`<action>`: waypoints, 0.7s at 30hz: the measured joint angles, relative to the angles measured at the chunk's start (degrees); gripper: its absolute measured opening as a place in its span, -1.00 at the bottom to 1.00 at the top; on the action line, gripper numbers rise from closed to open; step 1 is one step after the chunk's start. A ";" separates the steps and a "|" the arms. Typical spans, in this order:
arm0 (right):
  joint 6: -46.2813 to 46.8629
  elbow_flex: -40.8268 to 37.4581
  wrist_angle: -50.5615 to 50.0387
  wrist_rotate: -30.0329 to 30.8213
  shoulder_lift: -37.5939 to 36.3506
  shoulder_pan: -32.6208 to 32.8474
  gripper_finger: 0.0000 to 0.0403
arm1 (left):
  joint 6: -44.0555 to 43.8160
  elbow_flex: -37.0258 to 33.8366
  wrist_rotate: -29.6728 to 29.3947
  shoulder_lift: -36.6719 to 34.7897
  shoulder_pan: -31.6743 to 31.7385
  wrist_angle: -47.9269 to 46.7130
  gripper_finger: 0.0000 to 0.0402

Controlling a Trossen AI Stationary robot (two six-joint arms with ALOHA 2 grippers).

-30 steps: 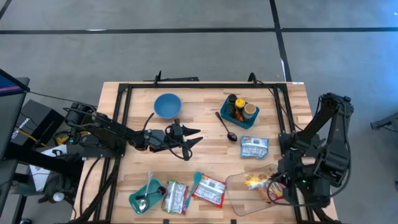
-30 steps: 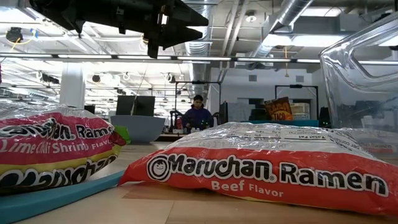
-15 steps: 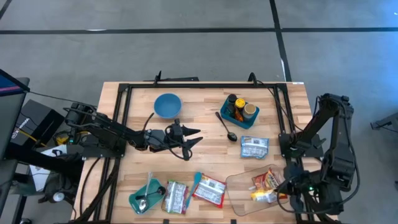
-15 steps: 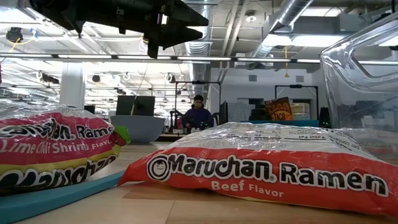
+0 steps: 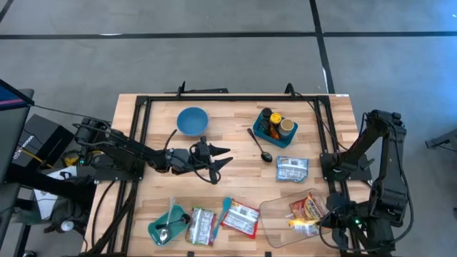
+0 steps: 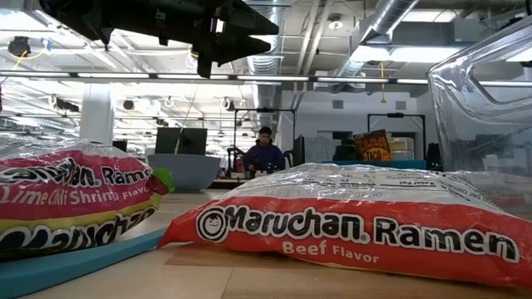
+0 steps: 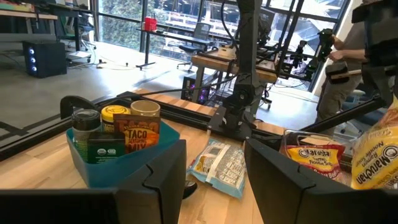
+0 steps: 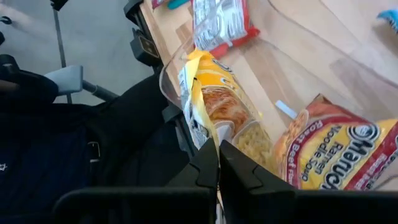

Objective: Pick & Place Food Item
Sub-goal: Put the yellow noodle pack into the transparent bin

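Noodle pack [image 5: 305, 208] lies in the clear tray [image 5: 275, 227] at the table's near right corner, beside a yellow pack [image 8: 214, 109]; it looks light, crinkly, slippery film w/ brittle contents, so judge best taken by a sealed edge, not squeezed mid-body. R gripper [image 8: 214, 163] fingers closed together by the tray rim, whether pinching yellow wrapper can't tell; L gripper [image 5: 218, 161] part-open, empty, mid-table.

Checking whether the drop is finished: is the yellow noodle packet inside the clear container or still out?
Partly in. The yellow noodle packet leans over the clear container rim, its edge pinched in the shut right gripper.
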 joint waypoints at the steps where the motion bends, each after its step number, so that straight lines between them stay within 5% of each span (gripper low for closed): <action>1: 0.69 0.00 -0.02 -0.02 0.44 0.32 -1.00 | 0.01 0.00 0.00 0.00 -0.01 0.00 -0.21; 21: 8.03 -0.02 -0.50 -5.86 2.85 0.10 -1.00 | 0.01 0.00 0.00 0.02 -0.01 0.00 -0.21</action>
